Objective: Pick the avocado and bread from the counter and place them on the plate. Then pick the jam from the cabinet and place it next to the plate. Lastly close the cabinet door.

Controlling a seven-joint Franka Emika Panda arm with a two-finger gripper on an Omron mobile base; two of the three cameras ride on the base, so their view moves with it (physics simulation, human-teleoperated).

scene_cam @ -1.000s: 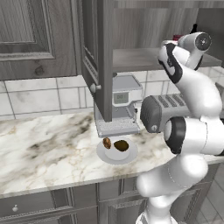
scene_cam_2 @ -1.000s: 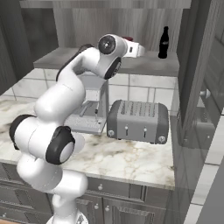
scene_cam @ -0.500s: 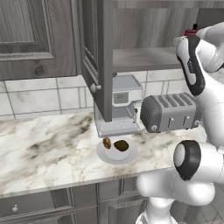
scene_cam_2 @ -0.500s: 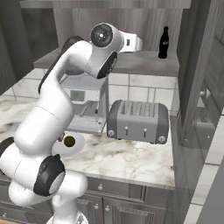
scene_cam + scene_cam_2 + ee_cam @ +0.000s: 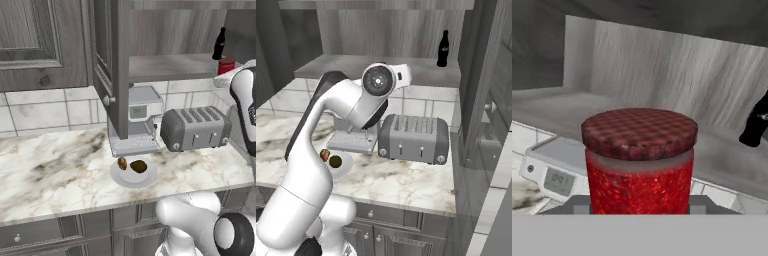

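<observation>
Left base view shows, going left to right, the bread and avocado lying together on the plate on the worktop, in front of the coffee machine and left of the toaster. So the first stage looks done. Further right, the jam is up at the edge of the cabinet shelf beside a black bottle. In the hand view the jam sits close between the jaws, which appear part closed around it. By this reading the jar is gripped and coming out. Setting it beside the plate and shutting the door remain.
</observation>
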